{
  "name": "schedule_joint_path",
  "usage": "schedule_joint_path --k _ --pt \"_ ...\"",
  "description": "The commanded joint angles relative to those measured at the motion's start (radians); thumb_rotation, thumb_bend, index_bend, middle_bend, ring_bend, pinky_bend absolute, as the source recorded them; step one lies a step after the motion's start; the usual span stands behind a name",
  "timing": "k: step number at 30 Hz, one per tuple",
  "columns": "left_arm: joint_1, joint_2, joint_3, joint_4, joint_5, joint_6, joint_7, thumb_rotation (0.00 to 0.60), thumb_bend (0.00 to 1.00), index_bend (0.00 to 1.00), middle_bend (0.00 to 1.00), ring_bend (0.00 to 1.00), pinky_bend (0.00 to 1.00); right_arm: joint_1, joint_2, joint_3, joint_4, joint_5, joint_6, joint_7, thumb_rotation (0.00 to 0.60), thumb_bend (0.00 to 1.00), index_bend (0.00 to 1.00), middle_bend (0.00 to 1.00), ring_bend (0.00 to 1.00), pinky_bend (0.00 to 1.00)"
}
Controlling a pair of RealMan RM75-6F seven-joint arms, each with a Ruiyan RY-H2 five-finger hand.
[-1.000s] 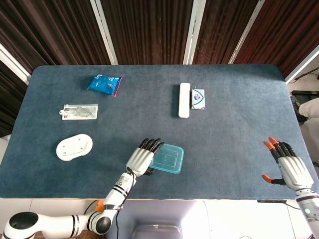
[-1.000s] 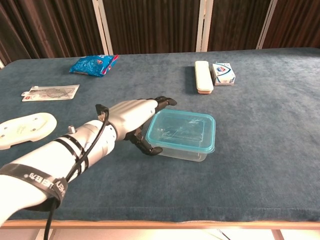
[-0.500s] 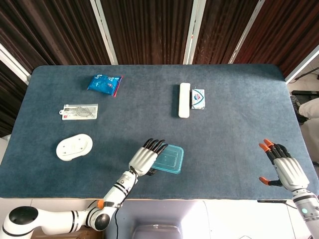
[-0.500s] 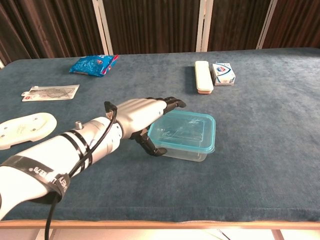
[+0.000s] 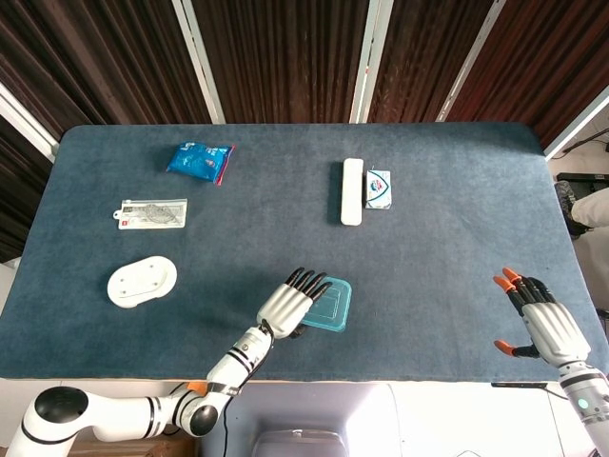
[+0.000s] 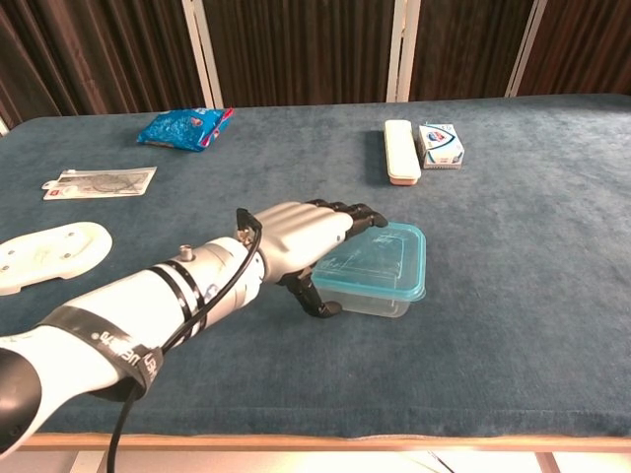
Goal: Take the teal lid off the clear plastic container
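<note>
A clear plastic container (image 6: 380, 299) with a teal lid (image 6: 389, 259) (image 5: 328, 307) stands near the table's front edge. My left hand (image 6: 311, 234) (image 5: 297, 303) reaches over the lid's left half, fingers stretched across its top and thumb hanging down by the container's left side. It covers part of the lid; I cannot see a firm hold. My right hand (image 5: 540, 317) hovers open at the far right by the table's front edge, fingers spread, holding nothing. It does not show in the chest view.
A white oval object (image 5: 142, 282) lies front left. A packaged card (image 5: 152, 212) and a blue snack bag (image 5: 199, 159) lie back left. A white long case (image 5: 352, 190) and a small blue-white box (image 5: 379, 188) sit behind the container.
My left hand has slid rightward from the container's left edge onto the lid, now covering its left half. My right hand has drifted slightly toward the front edge.
</note>
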Motion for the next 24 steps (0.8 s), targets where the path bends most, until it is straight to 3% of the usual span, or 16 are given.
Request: schedule_joint_path --k 1,7,15,24 --pt "-0.008 -0.008 0.001 0.016 0.003 0.001 -0.005 0.600 0.28 0.00 0.00 0.00 0.00 0.001 -0.002 -0.001 0.000 -0.003 0.001 -0.004 0.600 0.33 0.00 0.00 0.00 0.00" --pt "-0.020 -0.010 0.004 0.040 0.004 -0.005 -0.014 0.600 0.28 0.00 0.11 0.09 0.03 0.003 -0.020 0.001 0.009 -0.021 0.020 -0.012 0.600 0.33 0.00 0.00 0.00 0.00" --pt "-0.015 0.024 0.011 0.012 -0.019 0.000 -0.008 0.600 0.28 0.00 0.30 0.25 0.23 0.040 -0.042 0.002 0.001 -0.081 0.020 -0.066 0.600 0.33 0.00 0.00 0.00 0.00" --pt "0.016 0.092 0.050 -0.074 -0.015 0.052 0.023 0.600 0.28 0.00 0.35 0.30 0.29 0.118 -0.098 0.026 -0.013 -0.142 -0.009 -0.132 0.600 0.33 0.00 0.00 0.00 0.00"
